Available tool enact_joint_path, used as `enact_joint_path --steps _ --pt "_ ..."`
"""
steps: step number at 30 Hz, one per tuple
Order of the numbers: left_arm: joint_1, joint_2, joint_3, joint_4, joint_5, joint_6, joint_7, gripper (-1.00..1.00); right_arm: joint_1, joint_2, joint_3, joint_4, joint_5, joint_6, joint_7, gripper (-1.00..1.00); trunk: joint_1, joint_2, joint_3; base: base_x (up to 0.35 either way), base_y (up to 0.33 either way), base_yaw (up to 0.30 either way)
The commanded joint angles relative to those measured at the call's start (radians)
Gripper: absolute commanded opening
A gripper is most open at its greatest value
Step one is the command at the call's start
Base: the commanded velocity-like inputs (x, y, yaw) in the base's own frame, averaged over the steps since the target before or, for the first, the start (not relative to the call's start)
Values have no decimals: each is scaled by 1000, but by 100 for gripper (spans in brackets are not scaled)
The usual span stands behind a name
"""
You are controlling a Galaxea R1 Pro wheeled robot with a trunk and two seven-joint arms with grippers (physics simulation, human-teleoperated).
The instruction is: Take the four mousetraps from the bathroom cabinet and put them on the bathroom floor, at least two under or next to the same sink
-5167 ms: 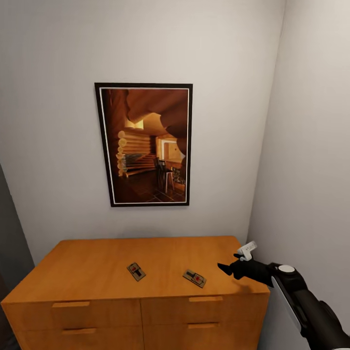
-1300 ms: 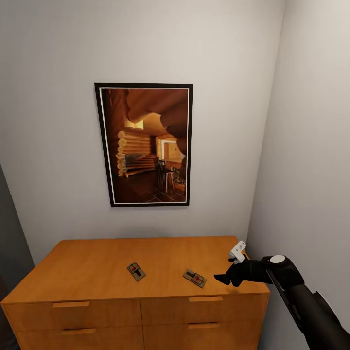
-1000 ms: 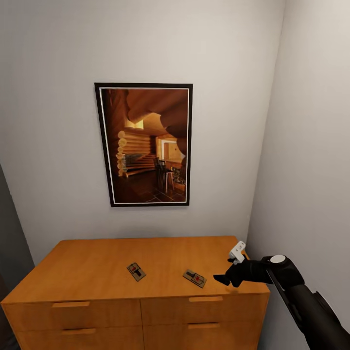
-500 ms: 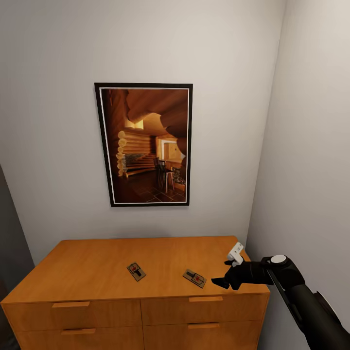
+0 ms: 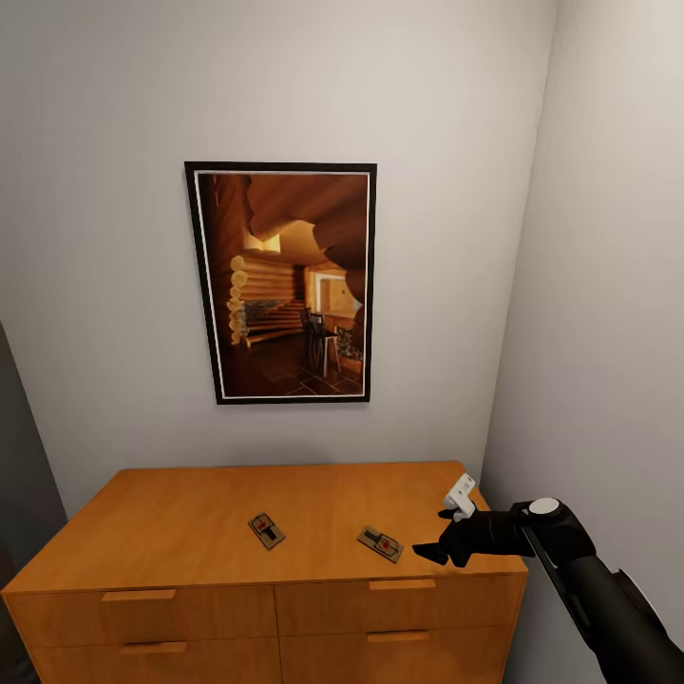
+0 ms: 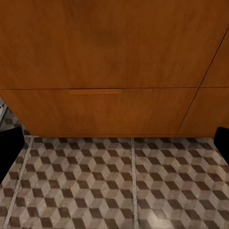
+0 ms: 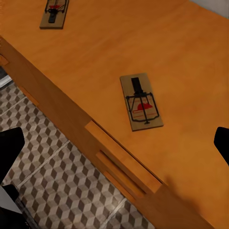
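Note:
Two mousetraps lie flat on the orange-brown cabinet [image 5: 190, 513]: one [image 5: 267, 530] near the middle, one [image 5: 380, 543] toward the right front edge. My right gripper [image 5: 429, 534] hovers just right of the right-hand trap, open and holding nothing. The right wrist view has that trap [image 7: 141, 101] between its spread fingertips [image 7: 10, 143], with the other trap [image 7: 55, 12] farther off. My left gripper [image 6: 114, 143] is open and low, facing a drawer front of the cabinet [image 6: 105, 52] above the cube-patterned bathroom floor [image 6: 114, 186].
A framed picture [image 5: 281, 282] hangs on the wall behind the cabinet. A grey side wall [image 5: 608, 285] stands close on the right, against the cabinet's end. Drawer bar handles [image 5: 139, 595] line the front. Tiled floor [image 7: 57, 186] lies below the cabinet's front edge.
Over five seconds my right gripper has moved left and slightly down, closer to the right-hand mousetrap. In the last half second it barely shifted. The traps have not moved.

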Motion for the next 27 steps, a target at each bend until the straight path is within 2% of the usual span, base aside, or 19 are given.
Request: enact_joint_path --steps 1,27 --pt "0 0 3 2 8 -2 -10 100 0 0 1 -1 9 3 7 100 0 -1 0 0 0 0" --pt "0 0 3 2 8 -2 -11 100 0 0 1 -1 9 1 7 100 0 -1 0 14 -11 0"
